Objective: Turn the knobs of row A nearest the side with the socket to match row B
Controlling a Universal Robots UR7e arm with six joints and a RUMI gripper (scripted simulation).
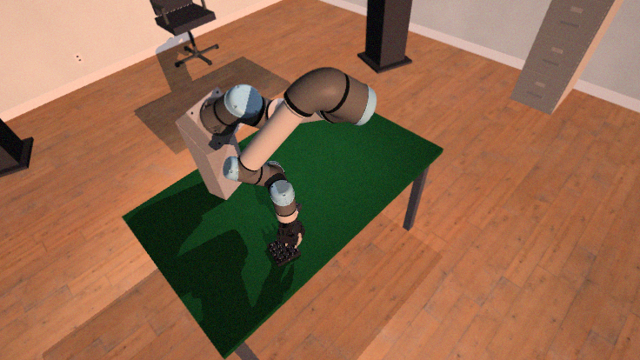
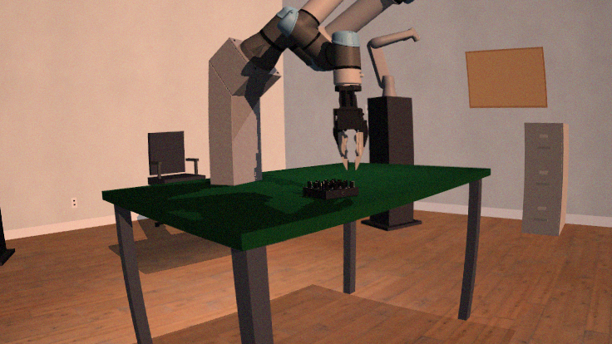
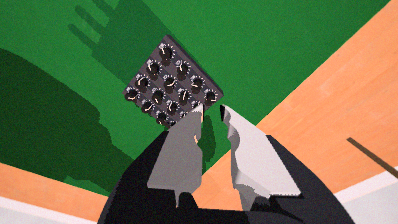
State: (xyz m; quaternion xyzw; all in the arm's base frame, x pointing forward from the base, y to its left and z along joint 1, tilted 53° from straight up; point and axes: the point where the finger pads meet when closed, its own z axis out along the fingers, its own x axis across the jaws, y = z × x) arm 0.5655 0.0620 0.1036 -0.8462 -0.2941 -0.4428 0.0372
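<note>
Fingers slightly apart and holding nothing, the gripper (image 1: 294, 243) (image 2: 352, 168) (image 3: 212, 105) hangs just above the knob box (image 1: 283, 253) (image 2: 327, 194) (image 3: 191, 91), near its edge.

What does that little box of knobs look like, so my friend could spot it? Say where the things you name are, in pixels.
Find the table with the green top (image 1: 340, 165) (image 2: 406, 179). On it, below the gripper (image 2: 352, 169) (image 3: 212, 105), sits a small dark box (image 1: 286, 261) (image 2: 336, 194) (image 3: 167, 40), the only thing there covered in knobs.

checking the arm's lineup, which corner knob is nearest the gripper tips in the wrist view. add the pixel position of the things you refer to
The right-hand corner knob (image 2: 352, 184) (image 3: 210, 96) there: it sits just beyond the tips of the gripper (image 1: 293, 245) (image 2: 352, 169) (image 3: 212, 105); the top and left corner knobs are farther off.
</note>
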